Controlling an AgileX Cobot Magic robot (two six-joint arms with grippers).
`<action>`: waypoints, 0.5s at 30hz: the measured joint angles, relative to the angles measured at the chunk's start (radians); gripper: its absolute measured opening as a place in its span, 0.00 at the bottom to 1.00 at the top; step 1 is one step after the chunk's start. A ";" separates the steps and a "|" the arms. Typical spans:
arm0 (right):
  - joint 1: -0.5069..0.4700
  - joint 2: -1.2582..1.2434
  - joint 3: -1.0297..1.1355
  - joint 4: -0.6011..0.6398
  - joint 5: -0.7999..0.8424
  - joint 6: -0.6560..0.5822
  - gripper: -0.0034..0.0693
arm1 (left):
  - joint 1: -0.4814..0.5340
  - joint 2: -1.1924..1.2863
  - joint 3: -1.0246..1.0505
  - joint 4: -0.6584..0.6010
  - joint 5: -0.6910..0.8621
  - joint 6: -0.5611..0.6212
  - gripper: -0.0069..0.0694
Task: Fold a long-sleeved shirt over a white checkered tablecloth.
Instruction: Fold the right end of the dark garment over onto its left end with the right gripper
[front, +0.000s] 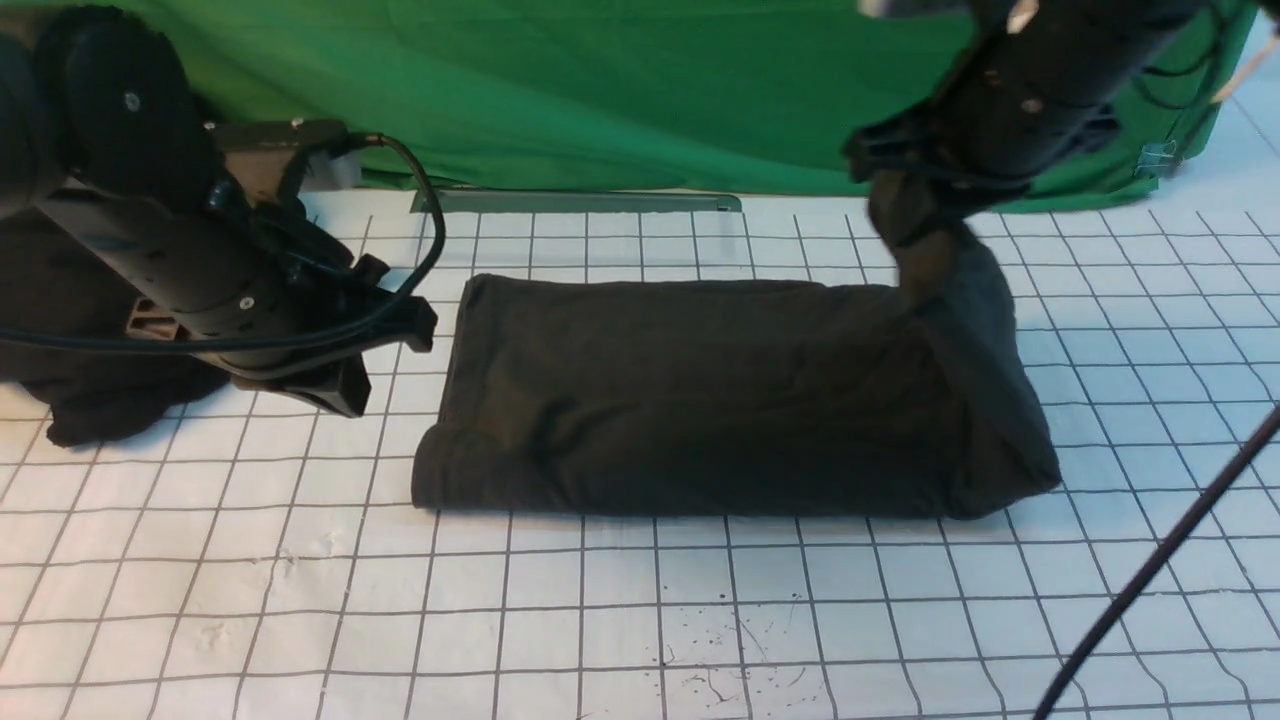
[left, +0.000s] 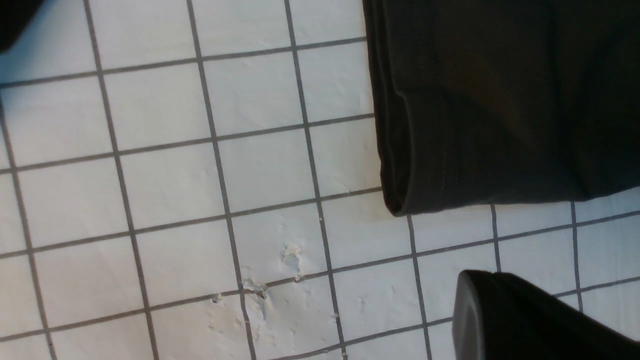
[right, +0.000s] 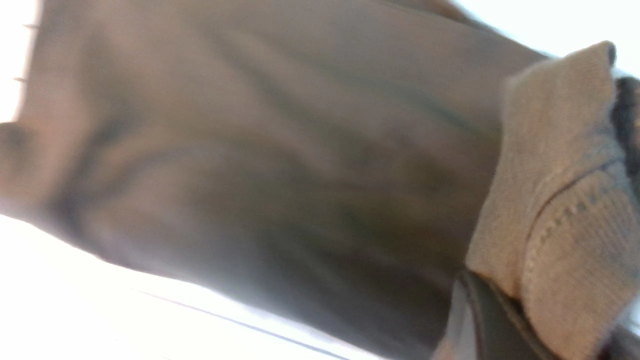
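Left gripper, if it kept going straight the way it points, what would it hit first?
Probably the white checkered tablecloth, just beside the folded edge of the long-sleeved shirt; the left gripper slants down toward bare cloth there, though depth is unclear.

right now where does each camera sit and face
Front view: sits between the left arm and right arm, both showing, looks forward and down over the white checkered tablecloth at the long-sleeved shirt and green fabric.
Left wrist view: on the left arm, looks down at the tablecloth and the shirt's folded corner; the left gripper's tip shows.
Right wrist view: on the right arm, blurred close-up of the shirt; the right gripper pinches its edge.
Shared: front and left wrist views both show the shirt's left end.
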 joint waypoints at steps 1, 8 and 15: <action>0.014 0.010 -0.017 0.002 0.000 0.005 0.09 | 0.000 0.000 0.000 0.000 0.000 0.001 0.09; 0.159 0.222 -0.203 0.123 -0.032 0.051 0.09 | 0.000 -0.025 0.000 0.000 -0.019 0.012 0.09; 0.240 0.405 -0.292 0.200 -0.165 0.104 0.13 | 0.000 -0.044 0.000 0.000 -0.021 0.012 0.09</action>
